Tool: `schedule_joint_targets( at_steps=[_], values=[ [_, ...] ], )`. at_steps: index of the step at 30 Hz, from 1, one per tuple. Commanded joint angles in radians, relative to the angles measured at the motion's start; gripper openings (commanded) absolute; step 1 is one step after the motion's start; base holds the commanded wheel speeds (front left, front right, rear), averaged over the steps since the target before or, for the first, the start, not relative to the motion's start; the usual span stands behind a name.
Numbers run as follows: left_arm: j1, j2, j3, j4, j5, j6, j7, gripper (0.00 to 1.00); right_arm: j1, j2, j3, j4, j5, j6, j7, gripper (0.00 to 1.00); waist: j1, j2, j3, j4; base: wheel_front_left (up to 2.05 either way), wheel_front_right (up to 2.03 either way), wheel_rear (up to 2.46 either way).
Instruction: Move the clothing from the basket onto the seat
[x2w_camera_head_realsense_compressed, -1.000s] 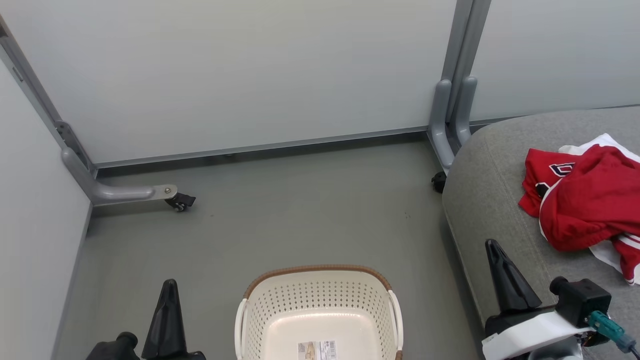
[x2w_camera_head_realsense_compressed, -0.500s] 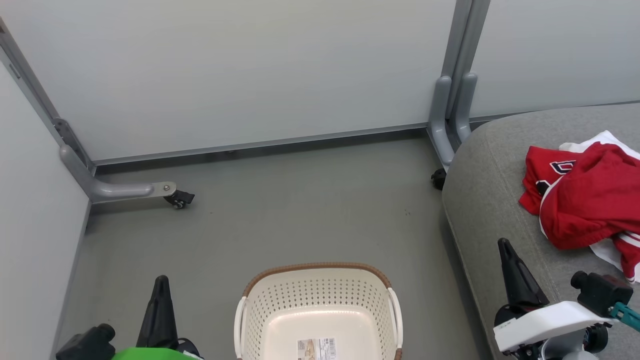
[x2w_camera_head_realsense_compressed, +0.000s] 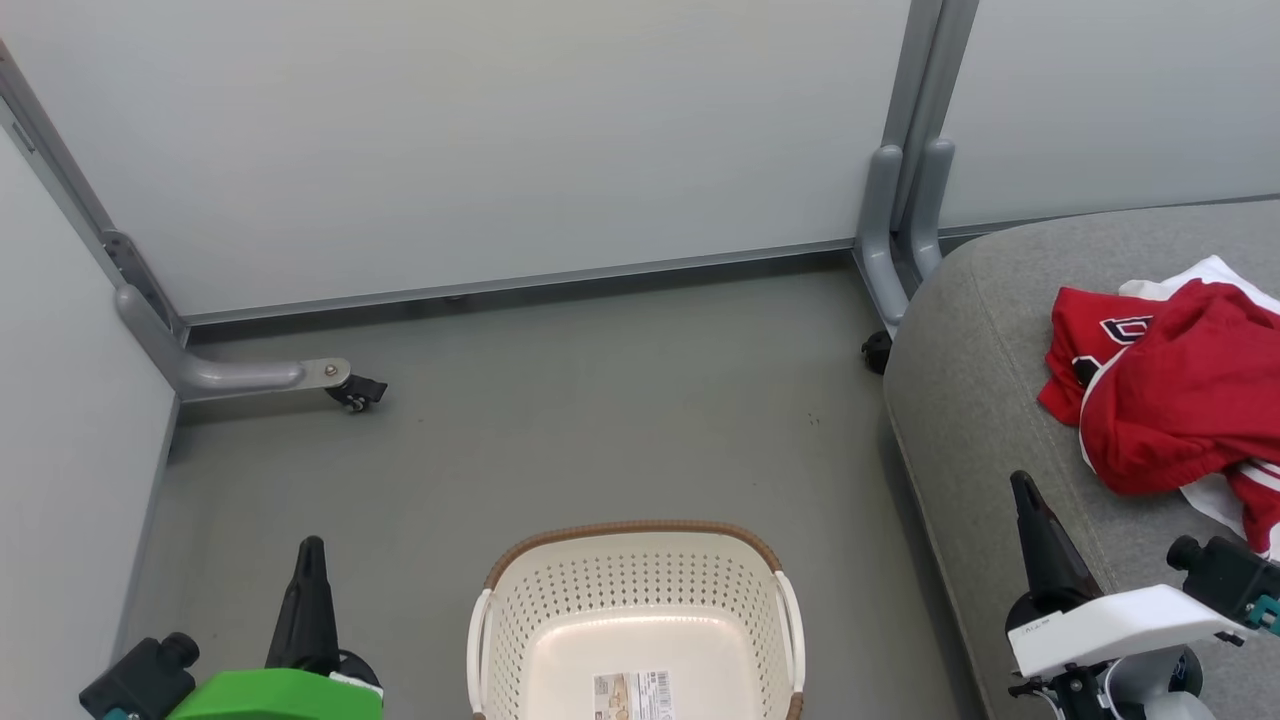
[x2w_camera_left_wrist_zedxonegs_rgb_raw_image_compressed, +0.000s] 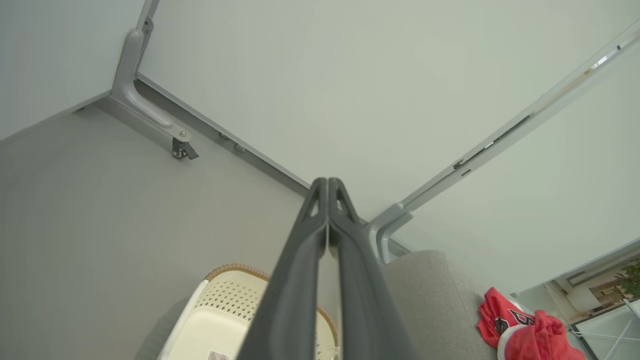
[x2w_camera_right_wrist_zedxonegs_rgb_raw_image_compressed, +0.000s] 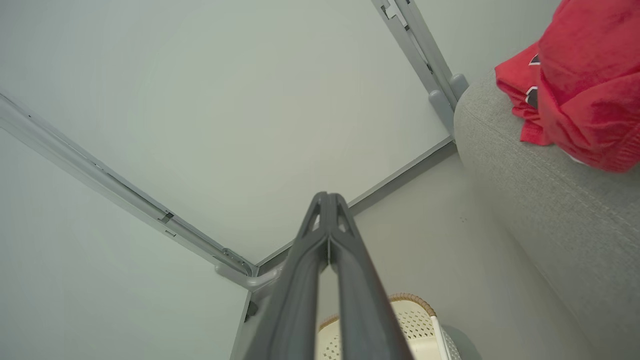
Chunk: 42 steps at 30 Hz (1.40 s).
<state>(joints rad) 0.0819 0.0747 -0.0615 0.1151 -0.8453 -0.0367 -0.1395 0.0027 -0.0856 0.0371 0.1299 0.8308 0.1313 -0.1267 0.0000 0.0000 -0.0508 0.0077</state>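
head view: basket (x2w_camera_head_realsense_compressed: 630, 527) label (x2w_camera_head_realsense_compressed: 633, 697) unreadable; left hand (x2w_camera_head_realsense_compressed: 310, 552), right hand (x2w_camera_head_realsense_compressed: 1022, 490) both pressed together.

There was one basket (x2w_camera_head_realsense_compressed: 640, 590) at six o'clock, one seat (x2w_camera_head_realsense_compressed: 980, 400) at three o'clock, and on it apparently two bunched red garments (x2w_camera_head_realsense_compressed: 1185, 410).

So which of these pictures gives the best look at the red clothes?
The head view: the red clothes lie on the grey seat, white trim and dark lettering showing, though the right edge cuts them. The left wrist view has them small in its corner; the right wrist view shows part, close up.
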Motion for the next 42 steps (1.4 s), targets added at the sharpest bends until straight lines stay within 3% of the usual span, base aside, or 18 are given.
schedule_joint_targets(
  at_steps=[1, 42],
  values=[
    [-0.035, 0.009, 0.009, -0.005, -0.037, -0.010, 0.008, 0.00, -0.031, -0.007, -0.008, -0.005, 0.037, 0.000, 0.009, 0.00, 0.0000, 0.0000, 0.001, 0.000, 0.00, 0.00, 0.00],
    [-0.127, 0.014, 0.074, 0.068, -0.473, -0.060, 0.123, 0.00, -0.079, 0.003, -0.071, 0.062, 0.472, 0.000, 0.126, 0.00, 0.0000, 0.0000, 0.026, -0.004, 0.00, 0.00, 0.00]
  ],
)
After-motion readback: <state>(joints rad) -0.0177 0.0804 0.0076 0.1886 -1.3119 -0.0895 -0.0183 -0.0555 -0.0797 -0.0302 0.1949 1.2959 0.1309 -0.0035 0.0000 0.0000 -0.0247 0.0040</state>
